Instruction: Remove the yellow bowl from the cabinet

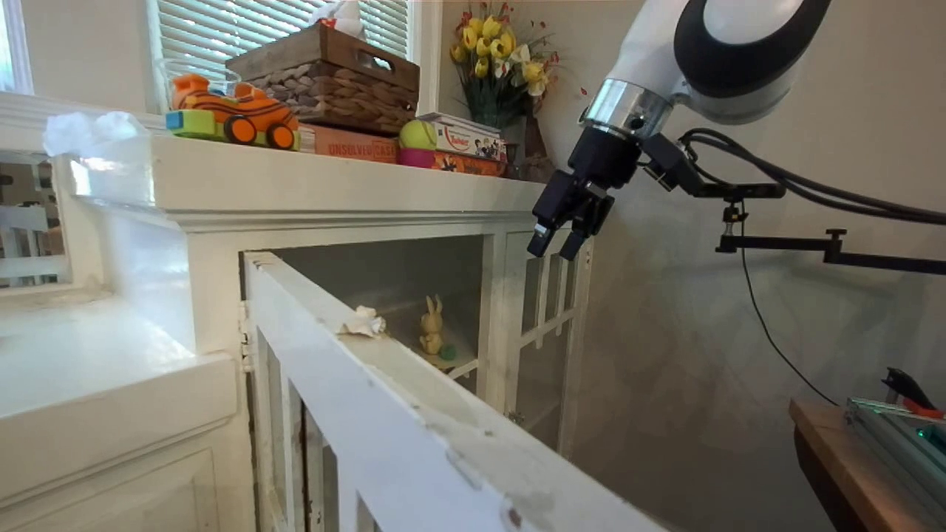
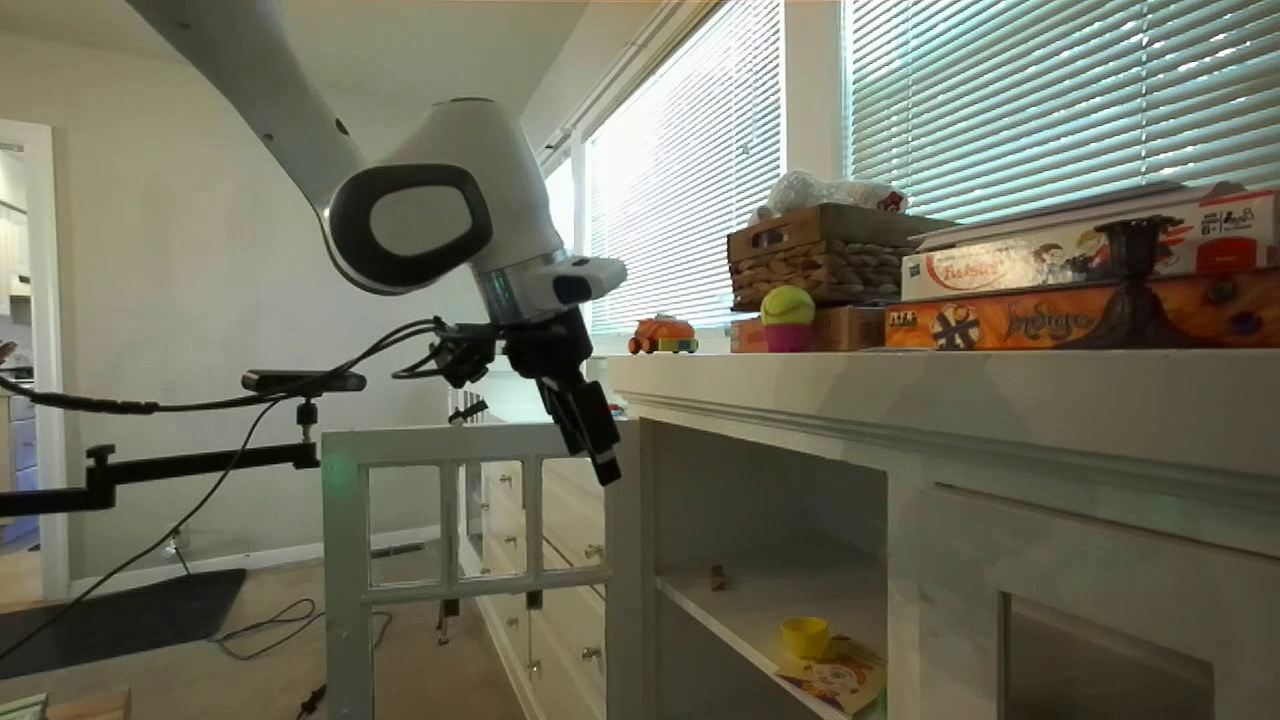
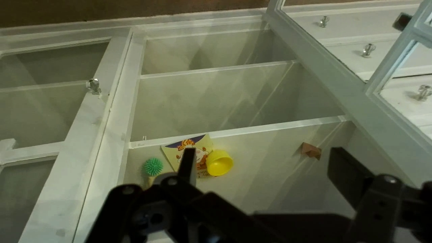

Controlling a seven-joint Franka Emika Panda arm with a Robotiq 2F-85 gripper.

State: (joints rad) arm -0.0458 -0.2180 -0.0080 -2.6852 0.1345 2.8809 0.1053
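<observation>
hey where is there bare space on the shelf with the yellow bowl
The shelf has bare room between the yellow bowl and the small brown object. It's crowded on the bowl's other side, with a picture booklet, green spiky ball and rabbit figure.

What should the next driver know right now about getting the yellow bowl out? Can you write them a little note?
Gripper: open, nothing between its fingers, outside the cabinet and higher than the bowl.
Yellow bowl: inside the cabinet on a shelf, at the edge of a picture card; I can't tell if it sits partly on it.
Done: the cabinet door stands open.
Left: reach in, grip the bowl, bring it out. Probably watch for the green spiky ball nearby.
</observation>
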